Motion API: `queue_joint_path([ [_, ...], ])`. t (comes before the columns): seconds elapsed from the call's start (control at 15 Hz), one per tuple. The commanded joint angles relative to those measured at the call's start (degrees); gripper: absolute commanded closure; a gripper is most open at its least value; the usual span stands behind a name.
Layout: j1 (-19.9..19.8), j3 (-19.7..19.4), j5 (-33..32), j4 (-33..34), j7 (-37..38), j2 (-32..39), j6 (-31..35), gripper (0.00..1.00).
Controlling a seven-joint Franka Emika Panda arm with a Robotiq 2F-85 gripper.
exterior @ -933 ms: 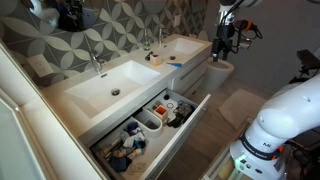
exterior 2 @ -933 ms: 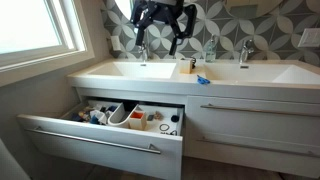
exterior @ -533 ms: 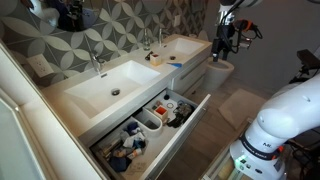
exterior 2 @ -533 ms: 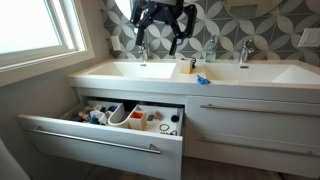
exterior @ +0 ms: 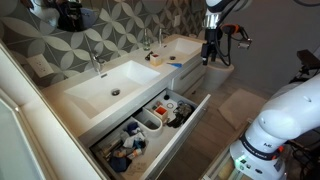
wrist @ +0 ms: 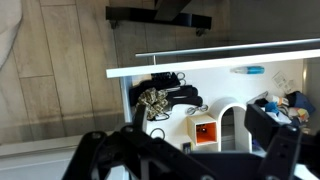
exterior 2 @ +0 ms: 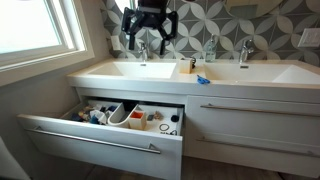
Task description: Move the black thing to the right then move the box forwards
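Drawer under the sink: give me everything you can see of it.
The drawer is white, wide and shallow, under the sink, pulled far open in both exterior views. A long metal bar handle runs across its front. Inside, white dividers split it into compartments packed with clutter; the wrist view shows a black tangle and a small orange box on its white floor. The gripper hangs well above, not touching it.

sink: glossy white | tap: shiny metal | drawer handle: brushed metal | floor: matt wood planks
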Motion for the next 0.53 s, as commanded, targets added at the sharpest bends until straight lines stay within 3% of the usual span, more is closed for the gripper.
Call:
queue_joint_path([
  [0.0,2.99,6.13,-0.92,-4.56,3.9,1.01,8.49,0.0],
  [0.2,5.58,10.35,-1.02,-9.23,7.68,2.39,21.86,0.0],
  [0.47,6.67,12.6,-1.89,-16.09,9.29,7.2,40.34,0.0],
])
